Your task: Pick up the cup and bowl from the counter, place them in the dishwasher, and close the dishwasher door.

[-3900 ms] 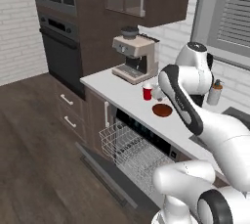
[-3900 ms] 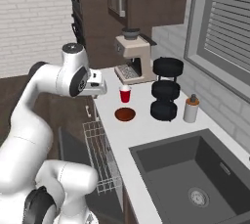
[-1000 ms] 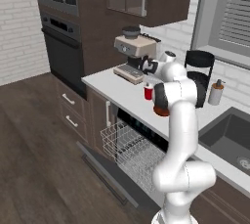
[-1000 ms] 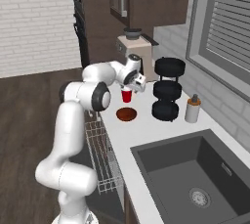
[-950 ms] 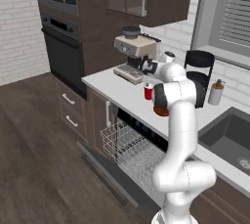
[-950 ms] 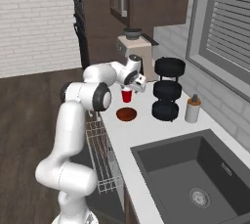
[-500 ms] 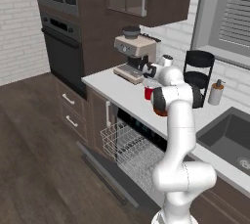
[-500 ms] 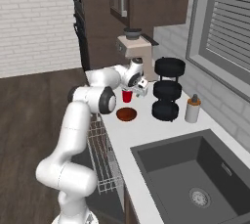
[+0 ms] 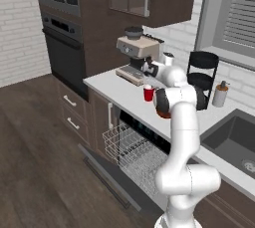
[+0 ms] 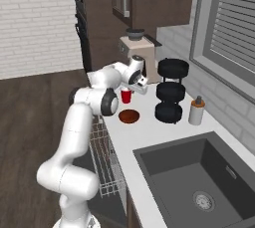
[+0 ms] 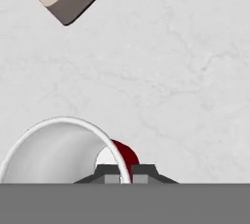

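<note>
The red cup with its white rim stands upright on the light counter, in front of the coffee machine. My gripper reaches down from above and is shut on the cup's wall, one fingertip inside the rim and one outside. In the left base view the cup sits just under the hand. The reddish-brown bowl lies on the counter a little nearer than the cup, untouched. The dishwasher stands open below the counter edge, its door dropped flat and its wire rack pulled out.
A beige coffee machine stands behind the cup. A black tiered rack and a beige dispenser bottle stand to the right by the wall. The dark sink lies nearer on the right. A black wall oven stands far left.
The hand has come down over the cup, and its jaws have gone from wide open to shut on the cup's rim. The cup has shifted slightly to the left; the bowl has stayed in place.
</note>
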